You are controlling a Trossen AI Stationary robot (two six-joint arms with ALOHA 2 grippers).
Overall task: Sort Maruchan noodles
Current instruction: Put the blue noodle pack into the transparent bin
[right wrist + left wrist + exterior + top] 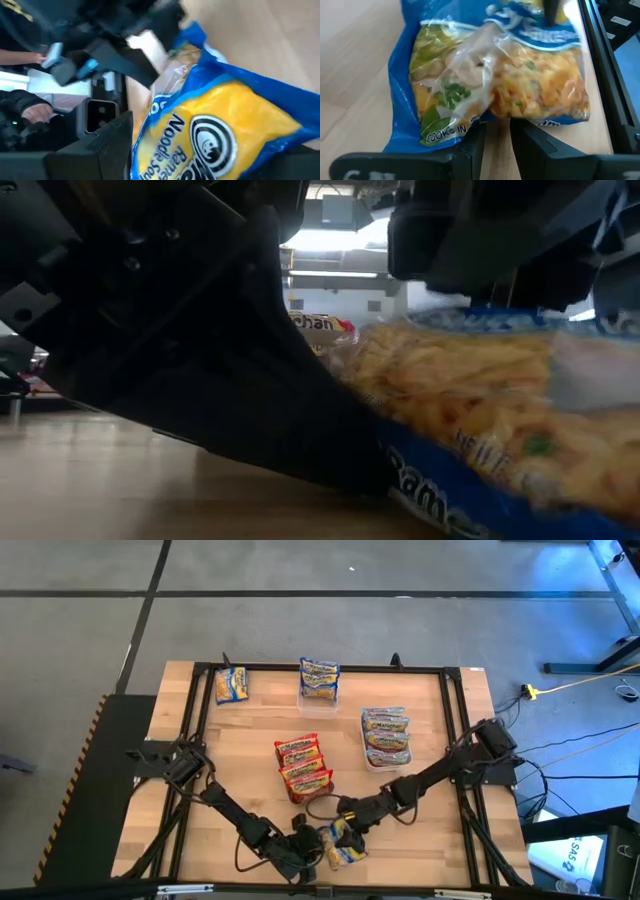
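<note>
Glossy crinkled plastic noodle packet [495, 75] on smooth pale wood table [250, 740], matt black hand [495, 150].

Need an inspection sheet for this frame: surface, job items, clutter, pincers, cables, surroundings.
Surface: wooden table top inside a black frame.
Job's things: blue Maruchan packet at the near edge between both pincers; red-labelled packets mid-table; blue-labelled stack in a clear container; several packets in another clear container at the far edge; one loose packet at the far left.
Clutter: nothing seen.
Pincers: left pincer closed on the blue packet's edge; right pincer open, at the same packet.
Cables: dark cable looping on the table near the red packets; yellow and black cables on the floor to the right.
Surroundings: grey floor with dark lines.
</note>
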